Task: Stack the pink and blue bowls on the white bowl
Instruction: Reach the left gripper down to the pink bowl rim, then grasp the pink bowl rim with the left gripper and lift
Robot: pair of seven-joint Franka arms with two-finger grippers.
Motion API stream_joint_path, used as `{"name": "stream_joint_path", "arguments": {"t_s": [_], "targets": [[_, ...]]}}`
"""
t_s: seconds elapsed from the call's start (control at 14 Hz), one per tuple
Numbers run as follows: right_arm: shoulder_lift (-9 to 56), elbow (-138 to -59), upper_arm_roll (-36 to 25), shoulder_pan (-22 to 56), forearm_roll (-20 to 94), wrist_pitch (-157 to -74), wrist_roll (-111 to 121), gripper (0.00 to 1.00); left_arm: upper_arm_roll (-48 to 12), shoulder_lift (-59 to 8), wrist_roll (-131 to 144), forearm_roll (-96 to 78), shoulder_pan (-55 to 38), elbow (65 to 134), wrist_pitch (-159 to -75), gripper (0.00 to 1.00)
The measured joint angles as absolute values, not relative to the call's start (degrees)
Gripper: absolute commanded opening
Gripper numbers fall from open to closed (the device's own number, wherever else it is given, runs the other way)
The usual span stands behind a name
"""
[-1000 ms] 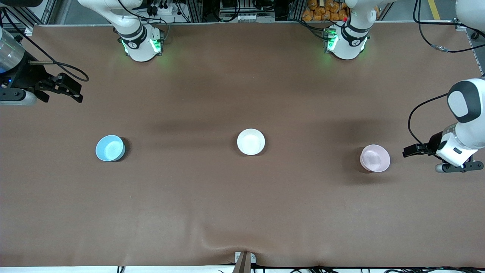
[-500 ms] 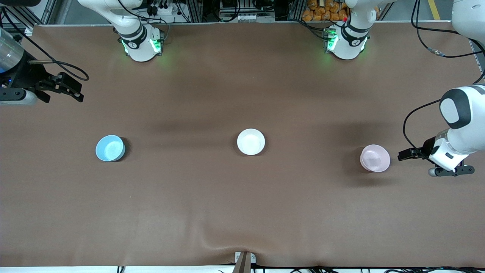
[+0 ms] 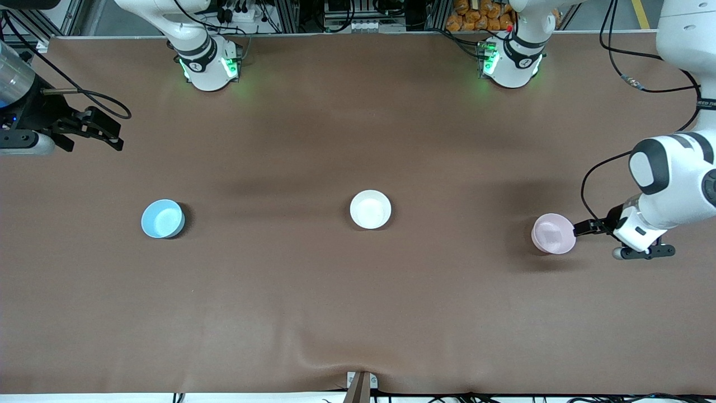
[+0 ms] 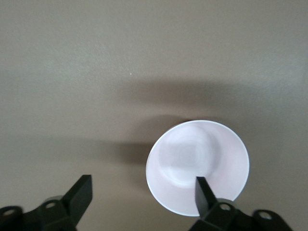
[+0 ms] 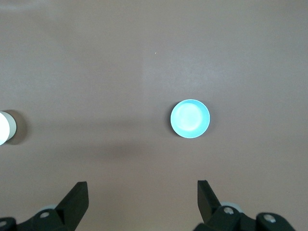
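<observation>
- Jaws spread wide on left gripper point(image 4: 139, 192), one finger over pink bowl point(image 3: 553, 233) rim; right gripper point(image 5: 139, 195) released, waiting high over desk point(image 3: 358, 313).
- Pink-bowl pickup step; next: lower, pinch rim, carry to white bowl point(image 3: 370, 209) mid-desk.
- Blue bowl point(image 3: 162, 218) untouched toward right arm's end.

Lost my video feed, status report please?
Left gripper open, at pink bowl rim. Right gripper open, waiting high. Blue bowl, white bowl untouched. Nothing blocking.
</observation>
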State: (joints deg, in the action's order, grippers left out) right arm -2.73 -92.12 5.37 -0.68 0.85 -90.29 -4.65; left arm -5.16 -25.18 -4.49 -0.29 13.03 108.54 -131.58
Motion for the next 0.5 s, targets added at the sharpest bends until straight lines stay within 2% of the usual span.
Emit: {"name": "stream_joint_path", "arguments": {"t_s": [0.36,0.5], "targets": [[-2.7,-92.1,5.4,-0.7,0.9,-90.3,-4.6,1.00,-5.2,-29.0,-4.7,-0.3,13.0,108.8,-133.5,0.54],[-2.7,-92.1,5.4,-0.7,0.9,-90.3,-4.6,1.00,-5.2,-30.4,-4.8,-0.3,13.1,108.8,-134.1,0.30]]}}
